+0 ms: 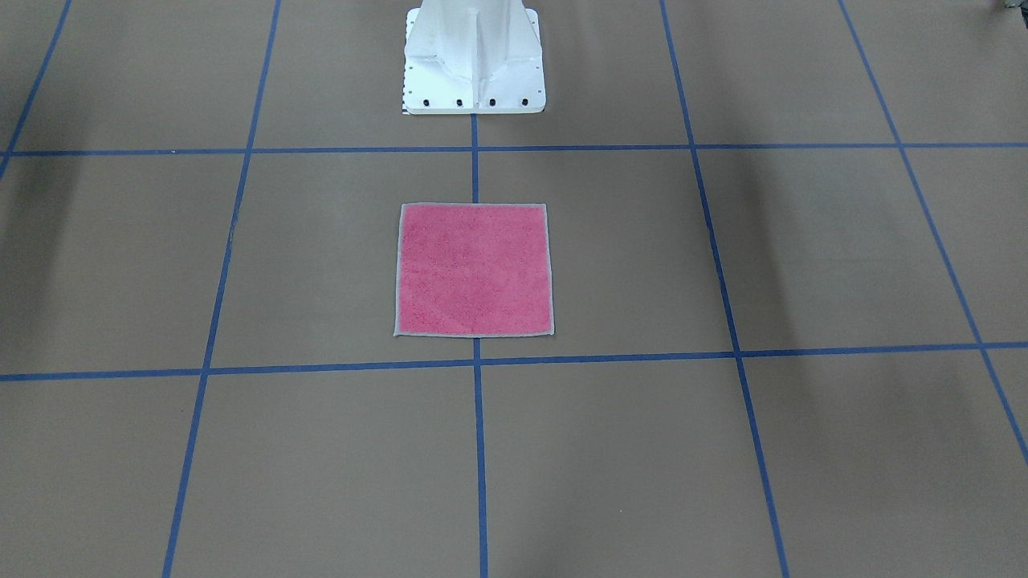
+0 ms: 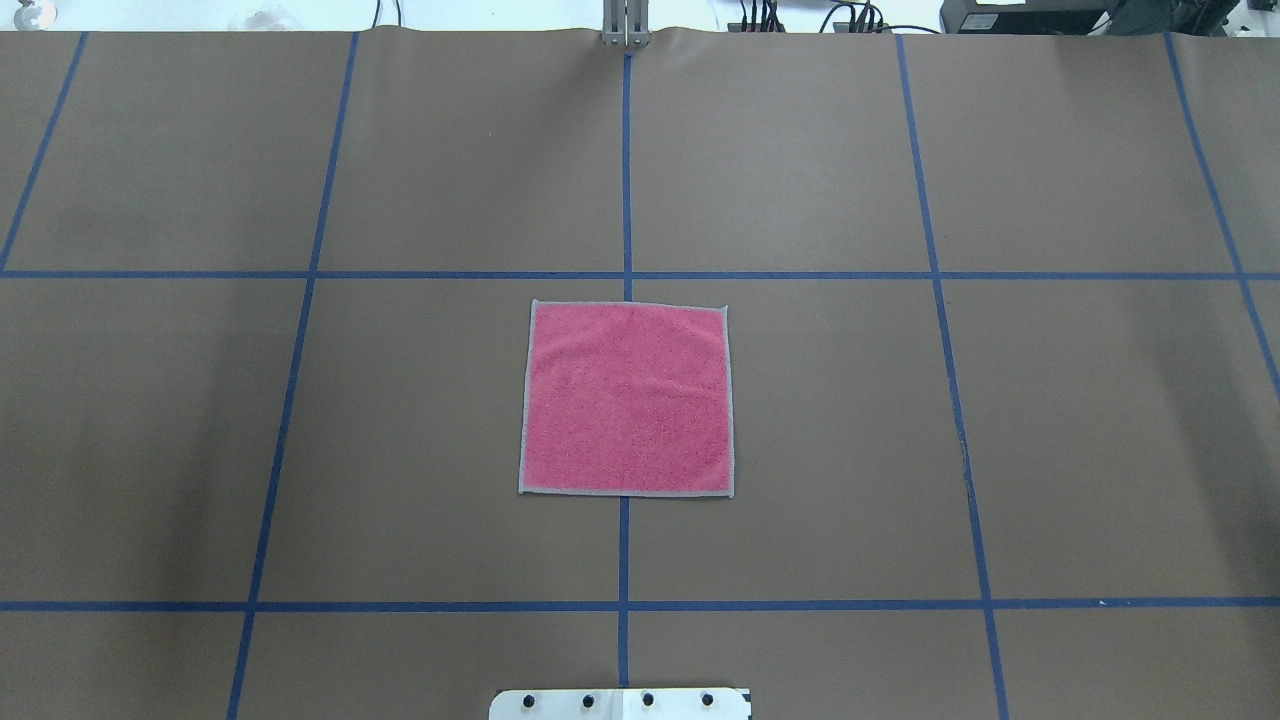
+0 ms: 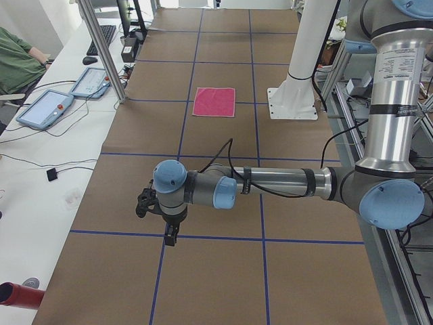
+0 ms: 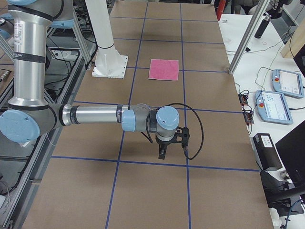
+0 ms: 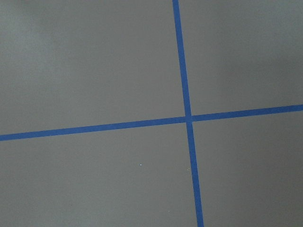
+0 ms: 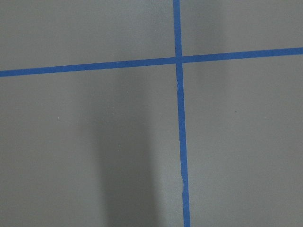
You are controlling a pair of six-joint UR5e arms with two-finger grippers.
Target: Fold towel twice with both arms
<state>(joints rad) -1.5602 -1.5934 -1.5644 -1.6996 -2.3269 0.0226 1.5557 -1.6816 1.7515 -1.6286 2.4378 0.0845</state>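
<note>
The towel point(image 1: 474, 269) lies flat and unfolded, pink face up, with its pale grey border showing all round. It sits at the table's middle, in front of the white pedestal, and also shows in the overhead view point(image 2: 627, 398) and both side views point(image 3: 214, 101) point(image 4: 164, 69). My left gripper point(image 3: 169, 233) hangs over the table far from the towel, at the end on my left. My right gripper point(image 4: 162, 152) hangs far from it at the other end. Both show only in the side views, so I cannot tell whether they are open or shut. Neither holds anything that I can see.
The white pedestal base point(image 1: 474, 60) stands behind the towel. Brown table cover point(image 2: 400, 400) carries a blue tape grid. Teach pendants point(image 3: 47, 108) point(image 4: 279, 100) and cables lie on white benches beside the table. An operator in green point(image 3: 17, 64) sits at the far left.
</note>
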